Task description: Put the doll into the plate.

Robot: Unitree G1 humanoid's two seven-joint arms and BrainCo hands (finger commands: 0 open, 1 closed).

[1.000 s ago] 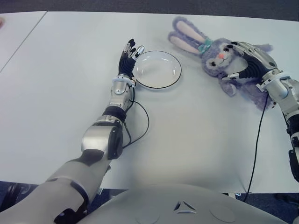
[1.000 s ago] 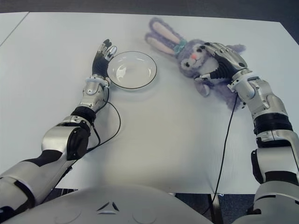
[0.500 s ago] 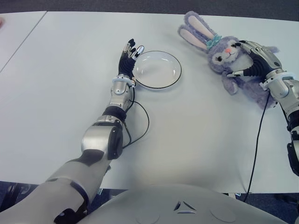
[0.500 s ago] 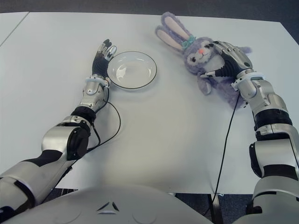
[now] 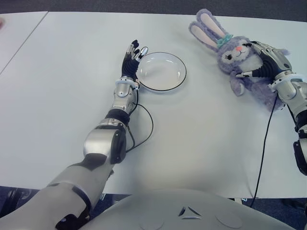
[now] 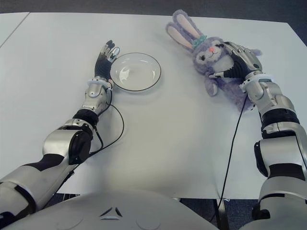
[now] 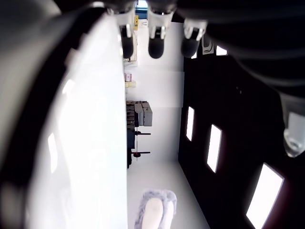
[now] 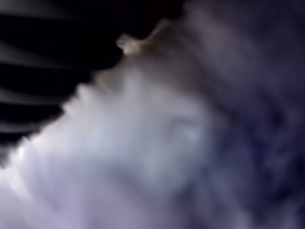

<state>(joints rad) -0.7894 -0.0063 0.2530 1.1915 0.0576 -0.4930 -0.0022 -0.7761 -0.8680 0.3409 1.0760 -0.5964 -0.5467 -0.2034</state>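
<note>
Gripping doll [image 5: 238,60], right hand [image 5: 264,62] (table-edge side), plate [image 5: 161,72] apart

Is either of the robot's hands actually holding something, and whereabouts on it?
Yes. The right hand grips the purple bunny doll around its body, just below the head. The left hand holds nothing, fingers open beside the plate.

White table [image 5: 201,143] meets a dark floor [image 5: 144,5] beyond.

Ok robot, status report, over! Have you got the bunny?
Right robot hand shut on bunny doll, right of plate. Left robot hand open beside plate's left rim. Plate empty, path clear.
</note>
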